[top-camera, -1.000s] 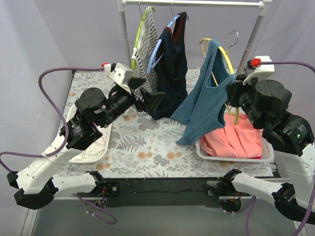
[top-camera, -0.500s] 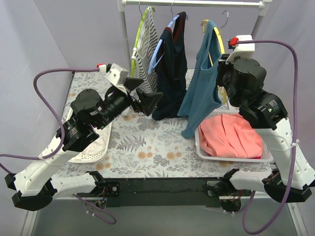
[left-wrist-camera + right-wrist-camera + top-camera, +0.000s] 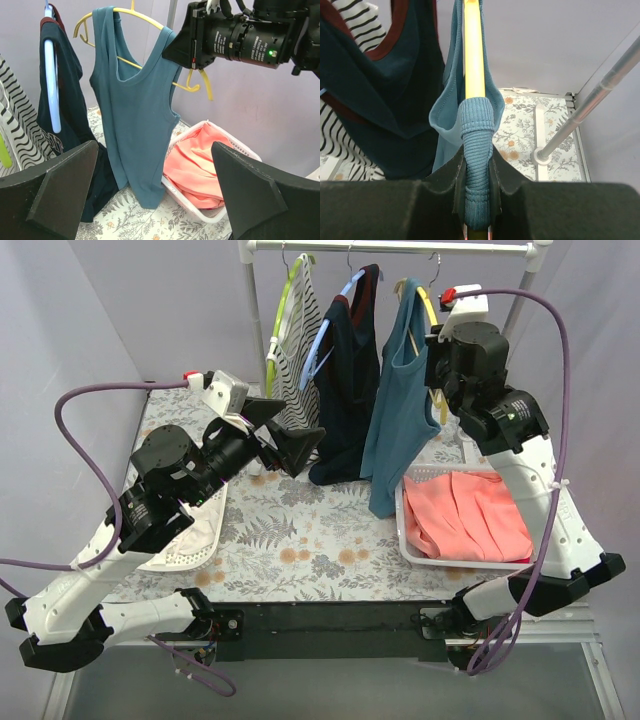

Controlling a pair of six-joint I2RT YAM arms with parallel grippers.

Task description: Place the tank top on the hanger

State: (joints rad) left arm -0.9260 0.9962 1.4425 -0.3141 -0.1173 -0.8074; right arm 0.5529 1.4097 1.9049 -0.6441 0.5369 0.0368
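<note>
The teal-blue tank top (image 3: pixel 398 410) hangs on the yellow hanger (image 3: pixel 431 308), with both straps over it. My right gripper (image 3: pixel 434 348) is shut on the hanger's right end and the strap over it, and holds them high beside the navy garment. The hanger's hook (image 3: pixel 433 257) is right at the rail; I cannot tell whether it rests on it. In the right wrist view the fingers (image 3: pixel 455 175) clamp the ribbed strap (image 3: pixel 477 150) and the yellow hanger (image 3: pixel 474 50). My left gripper (image 3: pixel 292 443) is open and empty, left of the tank top (image 3: pixel 135 110).
A clothes rail (image 3: pixel 390 247) spans the back. On it hang a striped top on a lime hanger (image 3: pixel 297 335) and a navy garment on a light blue hanger (image 3: pixel 350 380). A white basket (image 3: pixel 404 530) with pink cloth stands at right. A white mesh item (image 3: pixel 190 540) lies at left.
My right arm has moved the hanger with the tank top back and to the left, towards the rail. My left arm has shifted slightly left, gripper still open.
</note>
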